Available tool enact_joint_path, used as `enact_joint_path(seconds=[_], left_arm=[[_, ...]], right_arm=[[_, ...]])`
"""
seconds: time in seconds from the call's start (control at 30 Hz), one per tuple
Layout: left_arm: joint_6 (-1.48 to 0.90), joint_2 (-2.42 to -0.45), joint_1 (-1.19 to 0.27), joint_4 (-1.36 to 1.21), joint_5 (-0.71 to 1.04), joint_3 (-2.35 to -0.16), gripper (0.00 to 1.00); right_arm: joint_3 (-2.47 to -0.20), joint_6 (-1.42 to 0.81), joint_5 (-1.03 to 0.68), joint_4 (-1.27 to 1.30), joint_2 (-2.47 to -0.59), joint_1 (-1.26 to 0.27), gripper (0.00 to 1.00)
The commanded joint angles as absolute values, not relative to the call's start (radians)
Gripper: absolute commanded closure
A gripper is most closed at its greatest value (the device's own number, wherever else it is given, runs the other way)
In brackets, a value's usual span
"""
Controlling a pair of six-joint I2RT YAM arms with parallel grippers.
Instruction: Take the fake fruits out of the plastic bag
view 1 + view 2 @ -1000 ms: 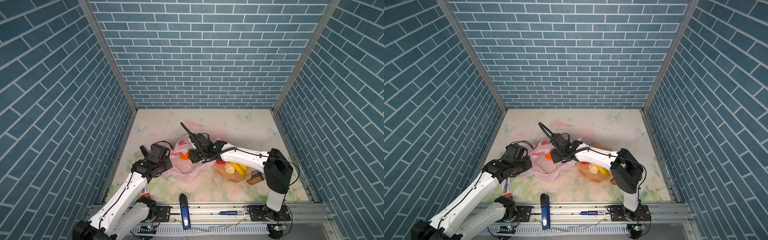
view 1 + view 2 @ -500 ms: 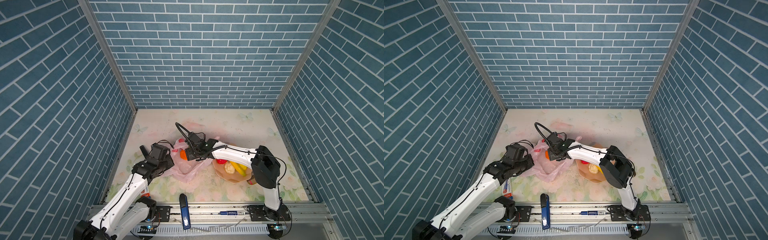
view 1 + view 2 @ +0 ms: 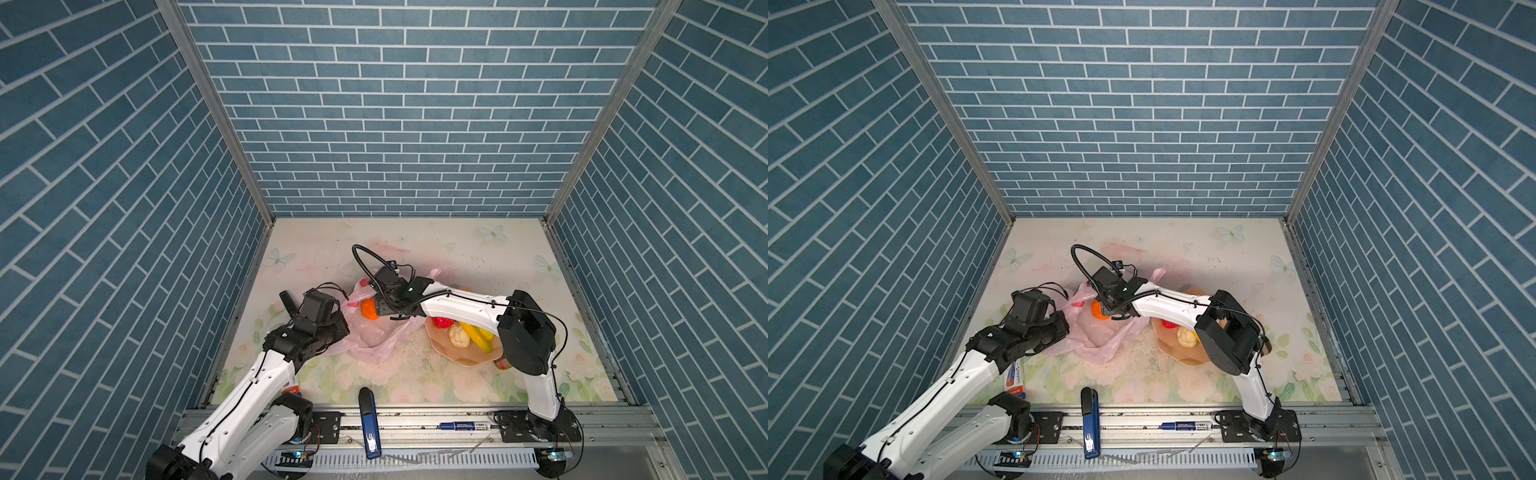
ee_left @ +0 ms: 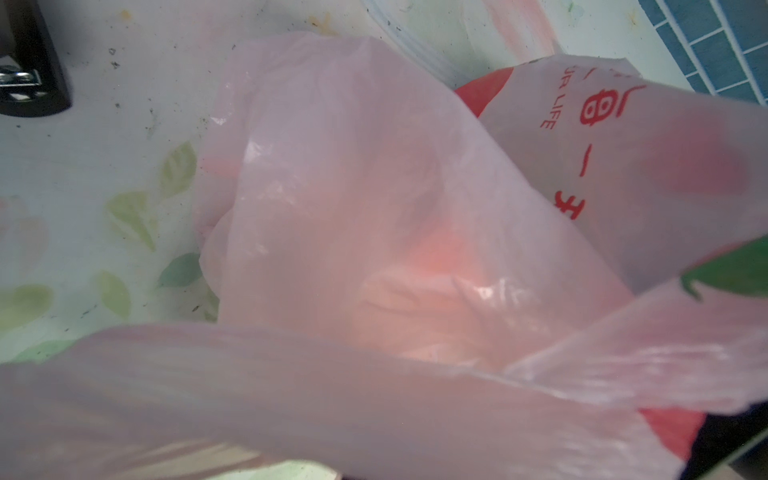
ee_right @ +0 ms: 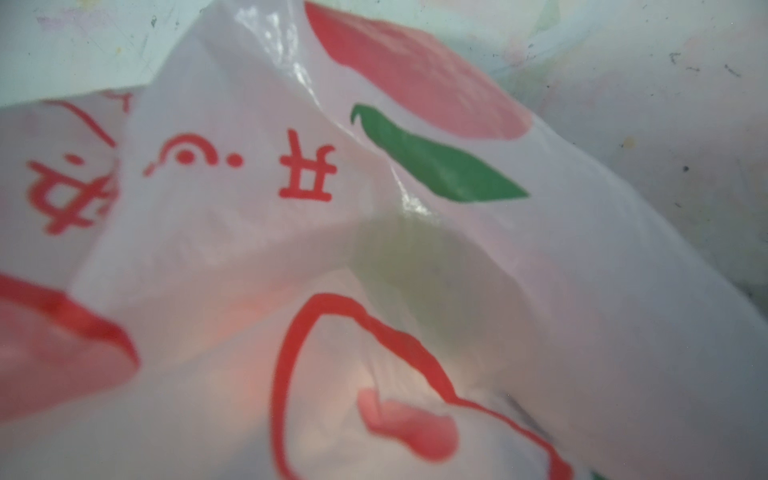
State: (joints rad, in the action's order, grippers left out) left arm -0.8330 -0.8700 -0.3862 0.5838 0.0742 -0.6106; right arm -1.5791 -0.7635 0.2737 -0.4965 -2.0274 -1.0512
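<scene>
While the peach plate (image 3: 465,358) (image 3: 1188,358) lies on the flowered table (image 3: 457,257), the pink plastic bag (image 3: 374,337) (image 3: 1096,337) sits crumpled just beside the plate, on the side of the plate that faces the left arm, and one corner of the bag almost touches the plate's rim. On the plate, out of the bag, I see a red ball (image 3: 442,322) (image 3: 1168,323), a cream ball (image 3: 458,336) (image 3: 1185,337) and a yellow banana (image 3: 478,337); they lie close together and the right arm partly covers them. An orange ball (image 3: 368,309) (image 3: 1098,311) is inside the bag's open mouth, on the bag's far side from the plate. The left gripper (image 3: 340,322) is at the bag edge farthest from the plate. Its fingers are together, and in the left wrist view the pink film (image 4: 353,187) runs right up to the camera, so it appears pinched on the rim of the bag. The right gripper (image 3: 380,307) reaches from over the plate into the bag mouth, just beside the orange ball. Its fingers are hidden under the wrist in both top views, and the right wrist view shows only printed film (image 5: 582,270), so I cannot tell if they are apart or together. A dull greenish shade shows through that film, too blurred to name.
</scene>
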Motion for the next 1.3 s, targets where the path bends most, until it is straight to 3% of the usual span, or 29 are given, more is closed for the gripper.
enact_joint_path(seconds=[0.0,0.27,1.27], left_arm=[[-0.806,-0.883,-0.382,0.573,0.096,-0.607,1.0],[-0.763,-0.916,-0.382,0.563,0.127,-0.63,1.0],[-0.692,-0.94,-0.383,0.53,0.221,-0.587,1.0]], right_arm=[[-1.624,-0.809,0.31,-0.475,-2.032,-1.043,0.25],[-1.67,-0.829,0.333,-0.468,-2.077,-1.016,0.19],[-1.81,-0.931,0.261,-0.393,-2.269,-0.958,0.18]])
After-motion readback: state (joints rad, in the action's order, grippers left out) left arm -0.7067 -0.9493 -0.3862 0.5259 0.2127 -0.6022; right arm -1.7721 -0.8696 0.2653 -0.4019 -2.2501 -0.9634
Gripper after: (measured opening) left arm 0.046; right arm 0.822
